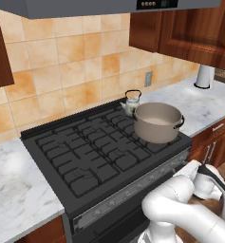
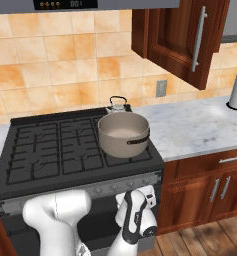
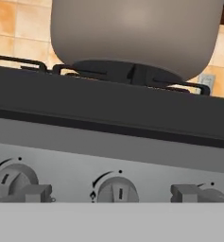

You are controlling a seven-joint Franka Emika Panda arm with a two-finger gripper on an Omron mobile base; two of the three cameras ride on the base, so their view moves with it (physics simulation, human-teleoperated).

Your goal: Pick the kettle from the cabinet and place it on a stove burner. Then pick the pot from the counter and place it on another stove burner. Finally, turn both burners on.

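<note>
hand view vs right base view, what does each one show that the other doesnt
Hand view alone: a close look at the knobs on the range front, with their pointer marks, and the pot's underside resting on a grate.

Right base view alone: the kettle on the rear burner behind the pot, the pot's pale inside, the cabinet with its door ajar, the counter, and the arm reaching low in front of the range.

Both: the pot on the front right burner, the black range, the tiled wall, and a wall outlet.
</note>
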